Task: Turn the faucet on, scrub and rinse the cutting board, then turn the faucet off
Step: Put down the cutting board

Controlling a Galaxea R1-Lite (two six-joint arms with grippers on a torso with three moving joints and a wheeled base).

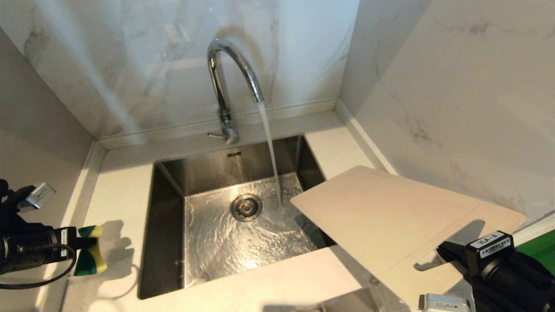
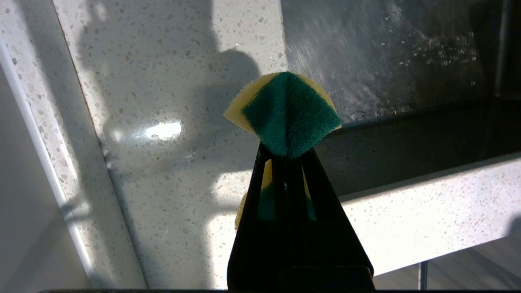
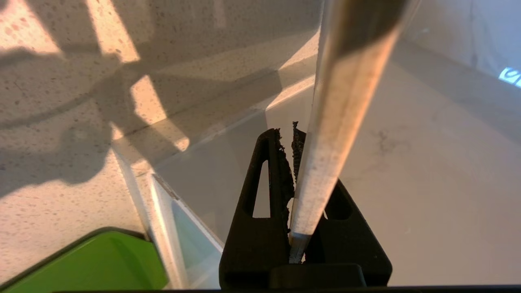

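Pale beige cutting board (image 1: pixel 390 216) seemingly dry, tilted.

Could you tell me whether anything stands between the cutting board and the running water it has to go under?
Nothing visible does. The right gripper holds the cutting board over the sink's right edge, its near corner just beside the stream from the faucet, with only open basin between.
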